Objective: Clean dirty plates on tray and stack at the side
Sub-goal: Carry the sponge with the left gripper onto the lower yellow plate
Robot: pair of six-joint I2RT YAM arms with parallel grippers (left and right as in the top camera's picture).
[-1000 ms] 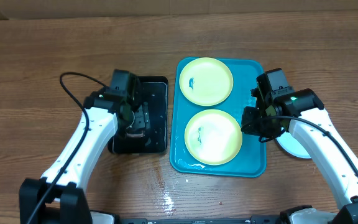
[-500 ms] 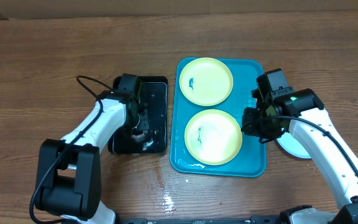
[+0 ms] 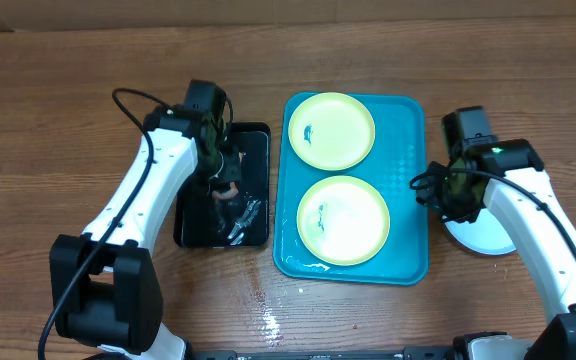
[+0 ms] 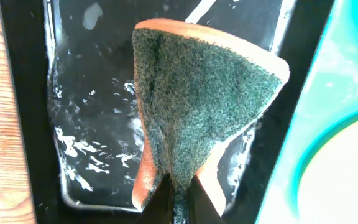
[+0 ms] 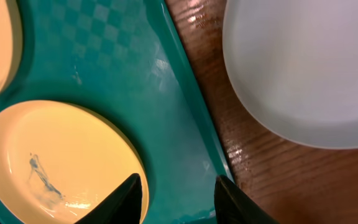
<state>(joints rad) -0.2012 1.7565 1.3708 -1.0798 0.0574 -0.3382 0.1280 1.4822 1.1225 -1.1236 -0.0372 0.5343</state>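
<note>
Two plates lie on the turquoise tray (image 3: 408, 150): the far plate (image 3: 330, 130) has a blue smudge, and the near plate (image 3: 343, 219) shows a faint smear. A third, whitish plate (image 3: 480, 236) rests on the table right of the tray. My left gripper (image 3: 226, 190) is shut on a sponge (image 4: 197, 106) with a green scouring face and orange body, held over the black tray (image 3: 256, 150). My right gripper (image 3: 440, 190) hangs open with nothing in it above the tray's right rim (image 5: 194, 118), between a smudged plate (image 5: 55, 162) and the whitish plate (image 5: 297, 68).
The black tray (image 4: 86, 124) holds shallow water and stands just left of the turquoise tray (image 4: 328, 99). Water spots mark the wooden table (image 3: 268, 322) near the front. A black cable (image 3: 128, 100) loops off the left arm.
My left gripper has shut on the sponge in the black tray and lifted it. My right gripper has moved right, off the tray's edge, and its jaws have spread wider.
</note>
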